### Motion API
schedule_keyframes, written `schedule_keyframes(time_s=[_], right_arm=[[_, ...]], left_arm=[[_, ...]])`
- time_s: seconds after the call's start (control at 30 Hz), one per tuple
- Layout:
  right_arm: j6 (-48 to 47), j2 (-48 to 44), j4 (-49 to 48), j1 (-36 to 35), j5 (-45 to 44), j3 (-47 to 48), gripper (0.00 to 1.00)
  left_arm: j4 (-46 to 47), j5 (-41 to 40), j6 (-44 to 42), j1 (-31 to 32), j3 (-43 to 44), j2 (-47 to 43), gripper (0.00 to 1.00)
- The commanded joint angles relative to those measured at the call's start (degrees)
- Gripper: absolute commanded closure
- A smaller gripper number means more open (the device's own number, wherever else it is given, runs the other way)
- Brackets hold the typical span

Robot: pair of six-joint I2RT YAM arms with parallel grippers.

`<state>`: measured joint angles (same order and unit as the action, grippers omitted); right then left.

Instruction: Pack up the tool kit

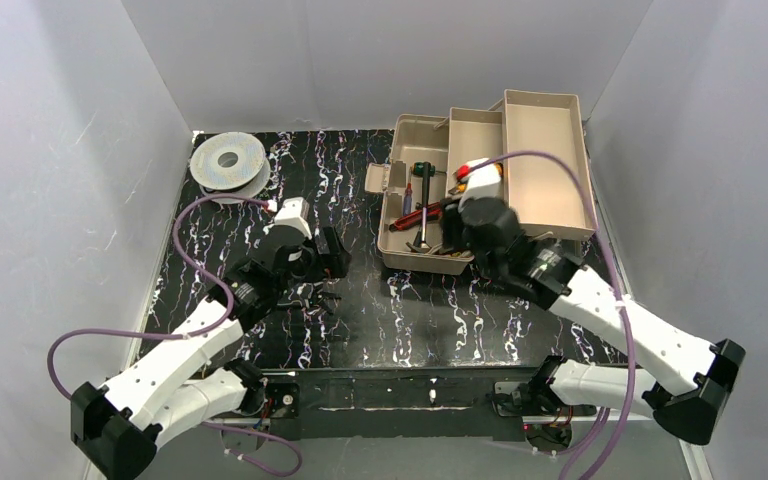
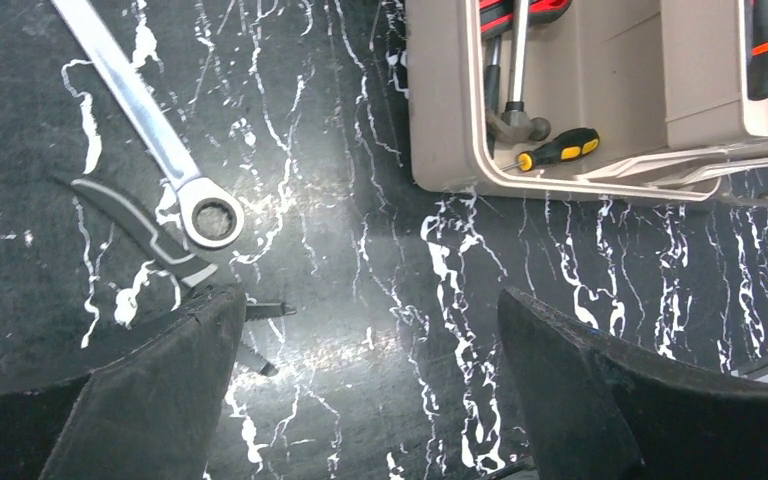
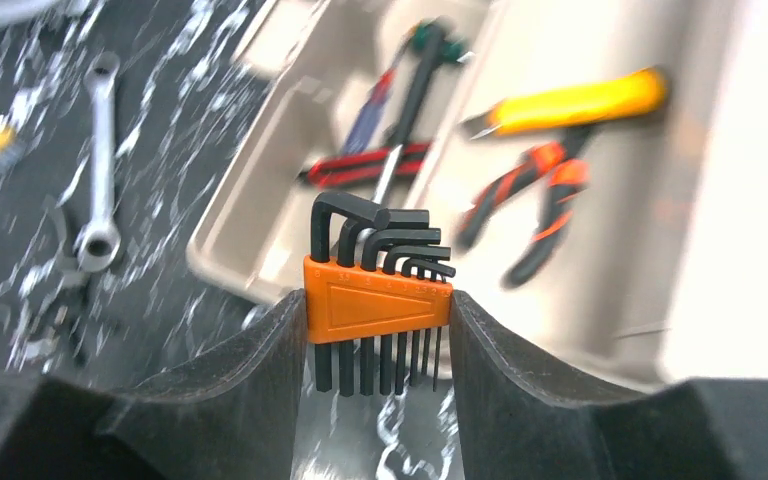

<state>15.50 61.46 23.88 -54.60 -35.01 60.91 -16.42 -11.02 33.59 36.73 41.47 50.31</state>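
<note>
The tool kit (image 1: pixel 545 110), a big beige box, lies open at the back right with its trays folded out. My right gripper (image 3: pixel 377 310) is shut on an orange holder of black hex keys (image 3: pixel 375 295), held just in front of the kit's near wall (image 3: pixel 250 240). In the top view that gripper (image 1: pixel 457 232) hangs over the kit's near edge. My left gripper (image 2: pixel 368 300) is open above bare table, left of the kit (image 2: pixel 440 100); in the top view the left gripper (image 1: pixel 328 255) is mid-table.
A silver ratchet wrench (image 2: pixel 150 130) and grey-handled pliers (image 2: pixel 135 225) lie on the black marbled table beside my left finger. In the kit lie a hammer (image 2: pixel 515 110), a small yellow screwdriver (image 2: pixel 560 150) and orange pliers (image 3: pixel 545 195). A grey wire spool (image 1: pixel 228 162) sits back left.
</note>
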Motion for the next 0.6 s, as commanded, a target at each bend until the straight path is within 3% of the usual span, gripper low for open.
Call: schedule_keyframes(time_s=[0.0,0.23,0.4,0.43,0.5,0.57], right_arm=[[-4.0,-1.0,0.9,11.1,-2.7,8.0,0.64],[0.7,0.8,4.7,32.1,4.8,14.0,0.68],[2.6,5.5,9.7,40.2,10.3,18.2,0.67],[2.9,6.4,10.6,40.9,11.3,19.0,0.58],[3.5,7.3,11.4,41.2,12.2,19.3,0.31],[4.2,7.1,11.5,41.3,12.5,19.2,0.23]], left_arm=[[2.1,3.2,-1.4,0.2,4.3,5.4,0.03],[2.6,7.4,-0.3,0.1,13.2,20.7,0.02],[3.5,8.0,-0.4,0.0,18.0,28.7,0.02],[3.3,8.1,-0.3,-0.1,18.9,30.3,0.02],[3.1,8.1,-0.2,-0.2,20.4,32.8,0.02],[3.5,8.2,0.0,-0.3,21.3,34.7,0.02]])
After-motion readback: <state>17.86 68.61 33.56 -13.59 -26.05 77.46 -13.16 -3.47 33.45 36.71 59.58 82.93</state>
